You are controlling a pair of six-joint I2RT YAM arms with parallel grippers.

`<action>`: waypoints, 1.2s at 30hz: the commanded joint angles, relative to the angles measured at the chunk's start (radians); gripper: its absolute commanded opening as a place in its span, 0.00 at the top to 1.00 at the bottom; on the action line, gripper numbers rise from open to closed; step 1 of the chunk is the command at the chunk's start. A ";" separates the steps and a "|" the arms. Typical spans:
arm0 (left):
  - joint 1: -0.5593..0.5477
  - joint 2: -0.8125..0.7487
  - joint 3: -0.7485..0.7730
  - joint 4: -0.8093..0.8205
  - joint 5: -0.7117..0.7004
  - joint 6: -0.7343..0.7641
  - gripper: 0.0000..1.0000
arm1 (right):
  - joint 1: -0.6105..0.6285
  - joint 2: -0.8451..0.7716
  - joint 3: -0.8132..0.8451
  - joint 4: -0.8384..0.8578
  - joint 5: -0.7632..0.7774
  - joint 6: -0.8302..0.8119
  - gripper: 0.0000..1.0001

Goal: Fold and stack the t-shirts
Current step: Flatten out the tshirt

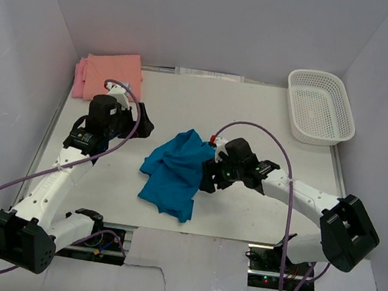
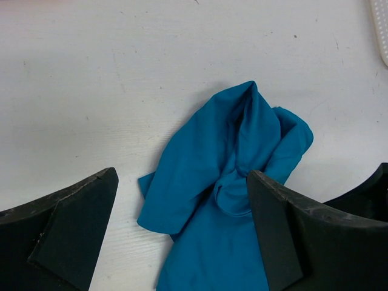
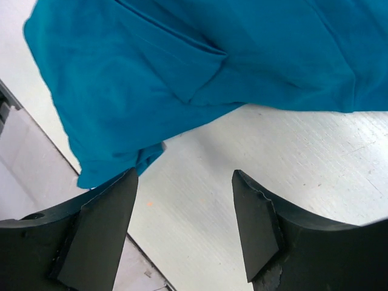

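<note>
Farthest left, a folded salmon-orange cloth t-shirt (image 1: 114, 73) is seen in the far corner of the white table (image 1: 255, 118), laid over a folded pink cloth t-shirt (image 1: 78, 80). Just nearer, the left gripper (image 1: 145, 123) is held with its jaws wide apart, nothing clamped between them. At the table's middle, a crumpled teal-blue cloth t-shirt (image 1: 173, 173) is left in a loose heap. Against its right edge the right gripper (image 3: 185, 212) is poised, jaws parted and empty. At the far right, a white plastic mesh basket (image 1: 320, 107) is placed.
</note>
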 commanded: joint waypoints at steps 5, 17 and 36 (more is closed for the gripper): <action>0.000 -0.012 -0.004 0.016 0.008 0.013 0.02 | 0.000 0.107 0.013 0.185 -0.043 -0.006 0.32; 0.000 -0.015 -0.011 0.014 0.000 0.017 0.02 | -0.001 0.264 0.102 0.287 -0.128 -0.027 0.42; -0.002 -0.012 -0.011 0.011 -0.003 0.020 0.02 | -0.001 0.325 0.159 0.336 -0.206 -0.009 0.81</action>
